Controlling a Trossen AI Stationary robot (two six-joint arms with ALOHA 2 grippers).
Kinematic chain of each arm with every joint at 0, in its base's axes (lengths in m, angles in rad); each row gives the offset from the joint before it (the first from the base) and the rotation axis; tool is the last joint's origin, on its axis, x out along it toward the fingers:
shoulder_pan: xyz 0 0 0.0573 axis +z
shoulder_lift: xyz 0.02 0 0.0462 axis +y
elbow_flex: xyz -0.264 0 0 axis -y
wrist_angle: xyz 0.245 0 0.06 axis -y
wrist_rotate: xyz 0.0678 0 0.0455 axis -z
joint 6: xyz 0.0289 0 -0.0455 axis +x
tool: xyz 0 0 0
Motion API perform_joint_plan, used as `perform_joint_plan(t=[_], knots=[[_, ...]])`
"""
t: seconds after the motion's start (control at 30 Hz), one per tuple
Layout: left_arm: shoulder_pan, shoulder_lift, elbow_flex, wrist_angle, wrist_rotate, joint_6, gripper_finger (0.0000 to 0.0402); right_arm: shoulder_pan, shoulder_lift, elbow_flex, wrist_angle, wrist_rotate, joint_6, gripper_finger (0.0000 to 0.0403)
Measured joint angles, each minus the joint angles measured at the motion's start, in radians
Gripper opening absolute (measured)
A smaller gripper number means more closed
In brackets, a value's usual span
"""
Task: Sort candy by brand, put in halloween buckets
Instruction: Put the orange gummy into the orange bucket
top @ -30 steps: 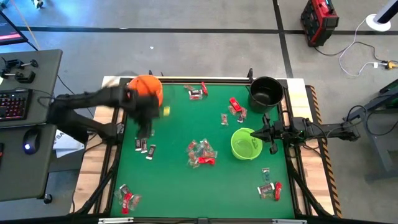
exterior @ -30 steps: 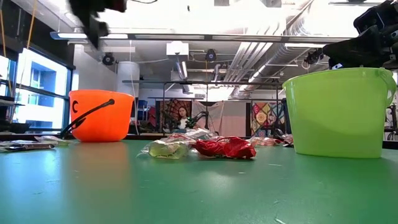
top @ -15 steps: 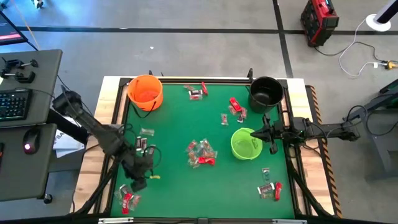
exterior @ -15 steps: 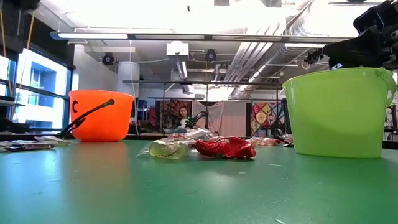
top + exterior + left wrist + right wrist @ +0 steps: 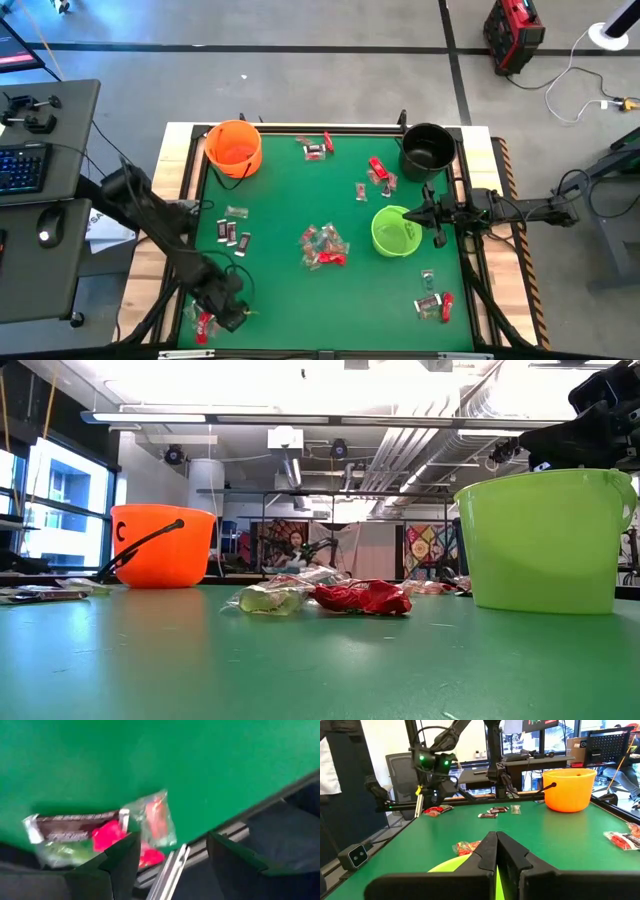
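Note:
The orange bucket (image 5: pixel 233 147) stands at the far left, the black bucket (image 5: pixel 428 148) at the far right and the lime green bucket (image 5: pixel 395 230) right of centre. Wrapped candy lies in small heaps about the green mat, one in the middle (image 5: pixel 323 246). My left gripper (image 5: pixel 226 306) hangs open over the near-left corner heap (image 5: pixel 205 321), whose dark brown bar (image 5: pixel 75 825), red pieces (image 5: pixel 107 835) and clear-wrapped piece (image 5: pixel 157 817) lie just ahead of its fingers (image 5: pixel 170 860). My right gripper (image 5: pixel 437 216) waits, shut, at the green bucket's right rim (image 5: pixel 450 865).
More candy lies by the left edge (image 5: pixel 231 235), along the far edge (image 5: pixel 317 148), beside the black bucket (image 5: pixel 378 172) and in the near-right corner (image 5: pixel 433 303). The table's raised frame (image 5: pixel 170 870) runs close beside the left gripper. Bare mat lies between the heaps.
My left gripper has swung from beside the orange bucket at the far left toward the table's near edge, past the left-edge candy, and now hangs low over the near-left corner heap. My right arm has kept still.

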Motion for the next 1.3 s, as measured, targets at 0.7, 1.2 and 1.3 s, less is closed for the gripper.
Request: perform_joint_plan(t=[0.7, 1.2, 1.3], knots=[[-0.039, 0.139, 0.001, 0.074, -0.018, -0.087, 0.0182, 0.000, 0.000, 0.000, 0.000, 0.000, 0.000, 0.0000], [0.123, -0.255, 0.000, -0.047, -0.266, 0.451, 0.0006, 0.000, 0.000, 0.000, 0.000, 0.000, 0.000, 0.0000], [0.266, -0.428, 0.001, -0.118, -0.417, 0.611, 0.0005, 0.000, 0.000, 0.000, 0.000, 0.000, 0.000, 0.0000]])
